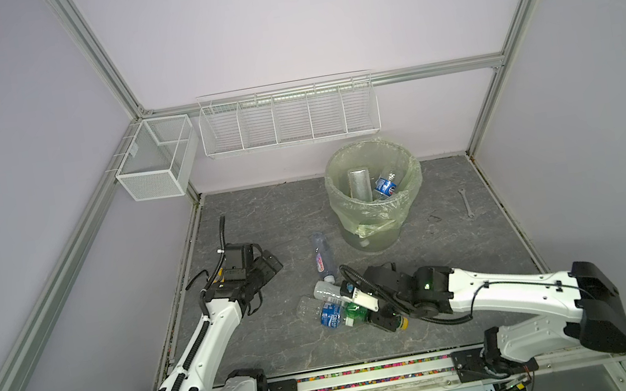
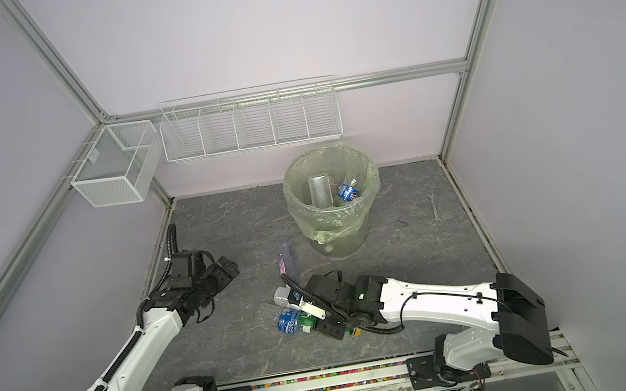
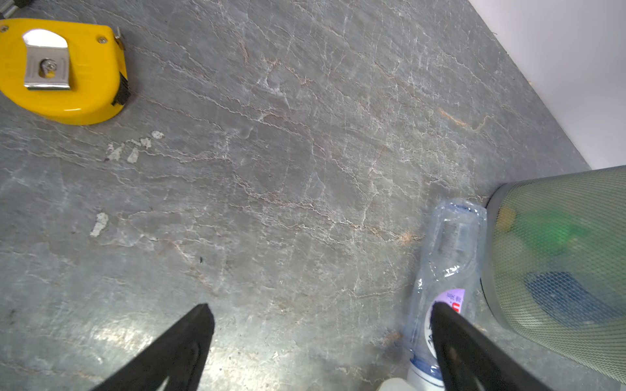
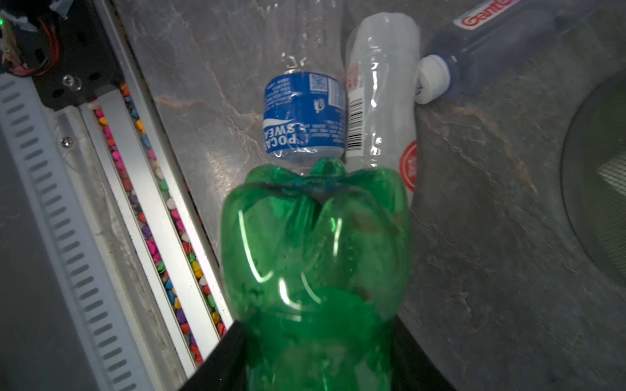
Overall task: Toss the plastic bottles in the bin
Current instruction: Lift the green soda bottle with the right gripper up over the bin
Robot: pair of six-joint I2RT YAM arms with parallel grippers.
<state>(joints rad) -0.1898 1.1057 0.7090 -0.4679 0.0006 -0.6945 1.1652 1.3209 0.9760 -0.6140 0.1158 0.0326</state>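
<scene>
A green bottle (image 4: 315, 243) is up off the grey table, and my right gripper (image 4: 316, 325) is shut on it, one black finger on each side. Both top views show that gripper (image 1: 366, 311) (image 2: 319, 321) at the front middle. Just beyond the green bottle lie a clear blue-labelled bottle (image 1: 329, 315) (image 4: 305, 115) and a white-labelled bottle (image 1: 327, 290) (image 4: 379, 101). A bluish bottle with a pink label (image 1: 322, 256) (image 3: 447, 264) lies next to the bin (image 1: 348, 216), which holds another blue-labelled bottle (image 1: 385, 185). My left gripper (image 1: 271, 263) (image 3: 320, 308) is open and empty over the left of the table.
A yellow tape measure (image 3: 64, 71) lies on the table near my left gripper. A wrench (image 1: 466, 203) lies at the right. Two white wire baskets (image 1: 154, 157) (image 1: 287, 118) hang on the walls. A metal block (image 1: 360, 187) stands in the bin. A bead-filled rail (image 1: 372, 375) runs along the front edge.
</scene>
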